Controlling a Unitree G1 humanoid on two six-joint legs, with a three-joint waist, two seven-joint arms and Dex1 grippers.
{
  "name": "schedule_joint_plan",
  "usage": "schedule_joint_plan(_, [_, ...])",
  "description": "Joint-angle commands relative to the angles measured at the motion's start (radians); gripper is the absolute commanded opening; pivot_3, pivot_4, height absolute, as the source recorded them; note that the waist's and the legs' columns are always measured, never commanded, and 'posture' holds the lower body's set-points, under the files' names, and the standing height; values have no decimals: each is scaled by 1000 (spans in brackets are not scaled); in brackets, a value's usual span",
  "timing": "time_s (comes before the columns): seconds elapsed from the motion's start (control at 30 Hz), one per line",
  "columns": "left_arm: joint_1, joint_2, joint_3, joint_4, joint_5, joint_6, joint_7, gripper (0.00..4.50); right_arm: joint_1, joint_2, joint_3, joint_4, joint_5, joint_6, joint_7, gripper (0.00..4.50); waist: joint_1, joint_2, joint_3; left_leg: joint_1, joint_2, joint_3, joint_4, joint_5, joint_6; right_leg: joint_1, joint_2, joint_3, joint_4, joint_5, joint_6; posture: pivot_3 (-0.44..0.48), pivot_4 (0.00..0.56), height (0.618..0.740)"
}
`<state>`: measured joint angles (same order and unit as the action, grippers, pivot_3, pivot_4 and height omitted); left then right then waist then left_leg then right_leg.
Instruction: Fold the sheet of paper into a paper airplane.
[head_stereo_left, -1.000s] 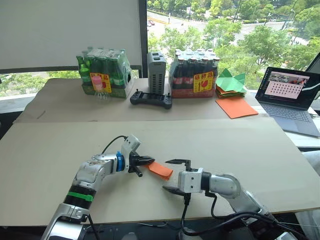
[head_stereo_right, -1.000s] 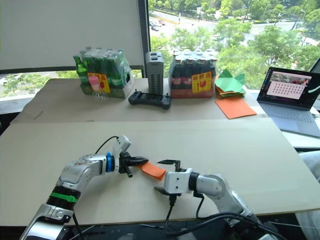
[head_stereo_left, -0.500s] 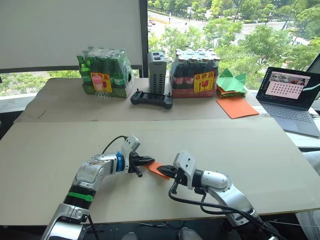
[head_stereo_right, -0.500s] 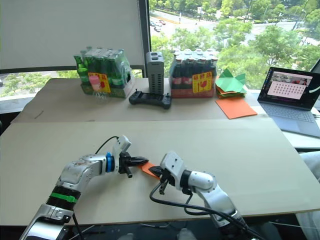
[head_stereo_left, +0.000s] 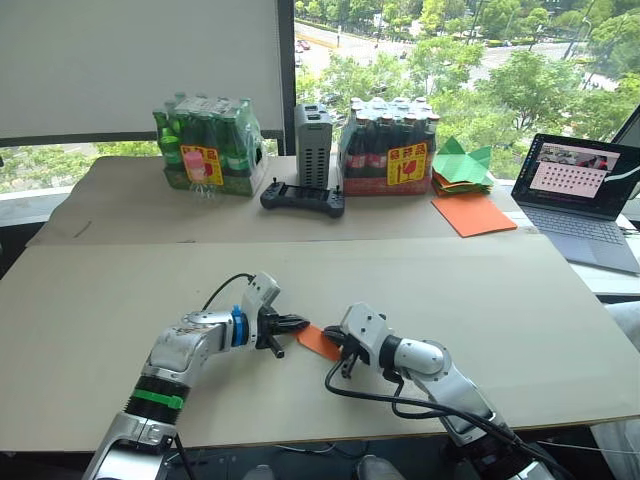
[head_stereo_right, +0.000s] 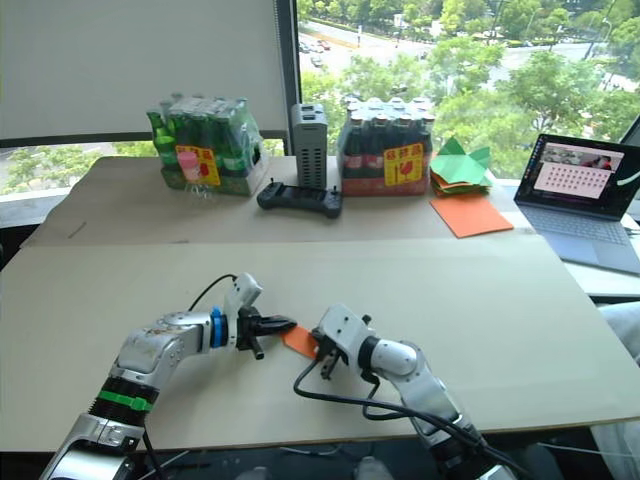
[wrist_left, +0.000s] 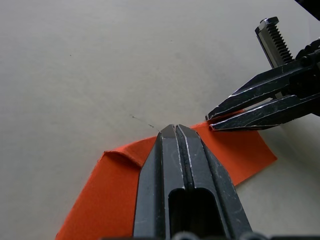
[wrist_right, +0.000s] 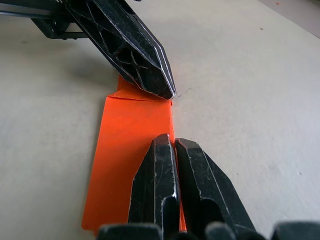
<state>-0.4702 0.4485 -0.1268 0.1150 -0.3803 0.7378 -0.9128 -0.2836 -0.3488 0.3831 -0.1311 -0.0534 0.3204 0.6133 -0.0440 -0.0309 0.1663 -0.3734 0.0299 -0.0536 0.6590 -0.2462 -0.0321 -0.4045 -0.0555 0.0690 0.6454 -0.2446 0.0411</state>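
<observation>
We pin the folded sheet of paper (head_stereo_left: 318, 341) flat on the table (head_stereo_left: 480, 290): left gripper (wrist_left: 176, 131) and right gripper (wrist_right: 172, 145), fingers pressed together, bear on one edge, apparently sharpening its crease.

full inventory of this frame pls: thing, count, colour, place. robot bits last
sheet of paper: 1, bright orange, folded small, near table, between the two grippers
near table: 1, beige
far table: 1, beige
green bottle pack: 1, shrink-wrapped, far table, left
dark bottle pack: 1, shrink-wrapped, far table, middle
grey box: 1, upright between the packs
controller: 1, black, in front of the grey box
green paper shapes: a stack, right of the dark pack
flat orange sheet: 1, in front of the green stack
laptop: 1, grey, open, far right
left gripper: jaws shut on the paper's left edge
right gripper: jaws shut on the paper's right edge
</observation>
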Motion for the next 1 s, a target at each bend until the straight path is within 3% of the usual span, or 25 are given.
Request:
schedule_joint_plan(0.03, [12, 1, -1, -23, -5, 11, 6, 0, 29, -32, 15, -5, -22, 14, 22, 331, 0, 0, 0, 0, 0, 0, 0, 0, 0, 0, 0, 0, 0, 0, 0, 0, 150, 740])
schedule_joint_plan(1.0, [-11, -58, -53, -25, 2, 21, 25, 0, 63, -58, 22, -21, -47, 25, 21, 331, 1, 0, 0, 0, 0, 0, 0, 0, 0, 1, 0, 0, -1, 0, 1, 0, 150, 740])
